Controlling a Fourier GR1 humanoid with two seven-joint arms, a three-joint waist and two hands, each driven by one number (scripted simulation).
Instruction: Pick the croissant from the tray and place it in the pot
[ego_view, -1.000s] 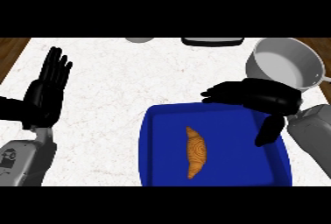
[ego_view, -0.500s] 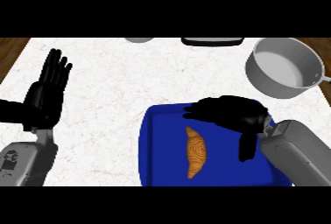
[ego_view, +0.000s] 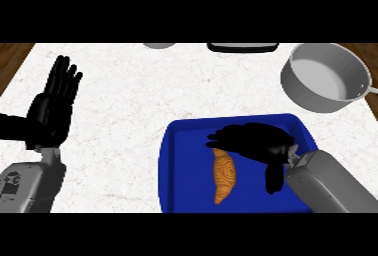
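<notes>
Head view: right black robot hand (ego_view: 251, 141) sits over the blue rectangular tray (ego_view: 181, 165), palm down, fingers nearly straight w/ tips reaching toward the top end of the golden-brown croissant (ego_view: 223, 175). Thumb hangs down along the grey forearm's side, apart from the pastry. Fingertips look to be at or just above the croissant's upper tip; can't tell whether they touch. Nothing is clasped; most of the croissant lies bare below the hand. The grey right forearm (ego_view: 328, 182) comes in from lower right and covers the tray's right-hand near corner.

Left black robot hand (ego_view: 52, 107) is at the view's left edge, fingers straight and up, resting open, holding nothing, over the white marbled table (ego_view: 133, 90). Its grey forearm shows at lower left.

Hidden/cut off: the right hand covers part of the tray floor and the croissant's very top; tray's lower edge runs out of frame. Two items at the table's far edge are cut off: a pale round thing (ego_view: 157, 45) and a dark flat-rimmed thing (ego_view: 244, 47); can't make out what they are.

Croissant: long, narrow, lying lengthwise in the tray's middle, slightly curved, w/ spiral ridges on its crust. The grey metal round pot (ego_view: 325, 77) stands upright at the table's upper right, just beyond the tray's far right corner, pale inside, handle stub to its right.
</notes>
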